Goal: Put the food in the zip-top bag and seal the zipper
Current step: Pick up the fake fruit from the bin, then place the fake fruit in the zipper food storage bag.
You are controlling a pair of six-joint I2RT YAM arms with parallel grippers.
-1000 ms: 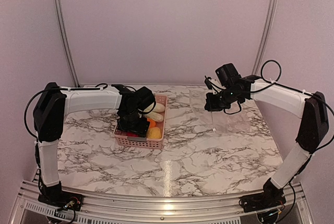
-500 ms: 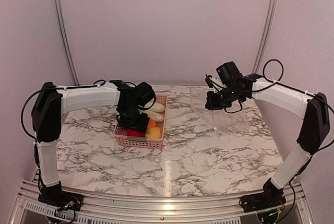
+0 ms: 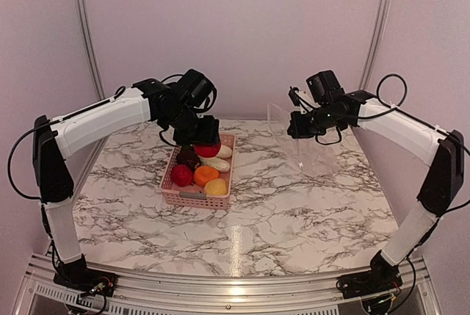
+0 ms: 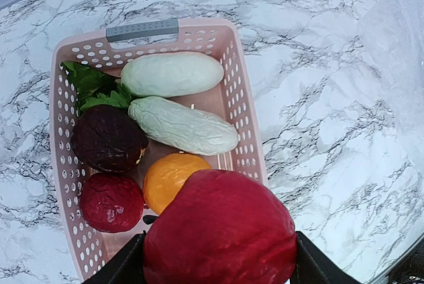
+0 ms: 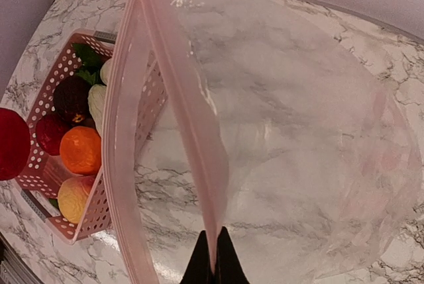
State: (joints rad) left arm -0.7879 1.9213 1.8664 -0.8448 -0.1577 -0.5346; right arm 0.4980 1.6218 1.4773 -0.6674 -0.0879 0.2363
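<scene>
My left gripper (image 3: 201, 139) is shut on a red toy fruit (image 4: 220, 231) and holds it above the pink basket (image 3: 197, 196). In the basket (image 4: 142, 30) lie two white oblong pieces (image 4: 173, 74), a dark purple one (image 4: 108, 138), a second red one (image 4: 110, 201), an orange one (image 4: 173, 179), leafy green (image 4: 93, 85) and a yellow one (image 3: 217, 186). My right gripper (image 5: 213, 261) is shut on one lip of the clear zip-top bag (image 5: 291, 145) and holds it up to the right of the basket. The zipper strips (image 5: 119, 132) hang apart, so the mouth is open.
The marble table (image 3: 279, 212) carries only the basket and the bag's lower part (image 3: 316, 157). Metal frame posts (image 3: 84, 36) stand at the back corners against the plain wall. The basket also shows at the left of the right wrist view (image 5: 46, 92).
My left gripper has risen out of the basket with the red fruit in it. My right gripper has lifted the bag a little higher.
</scene>
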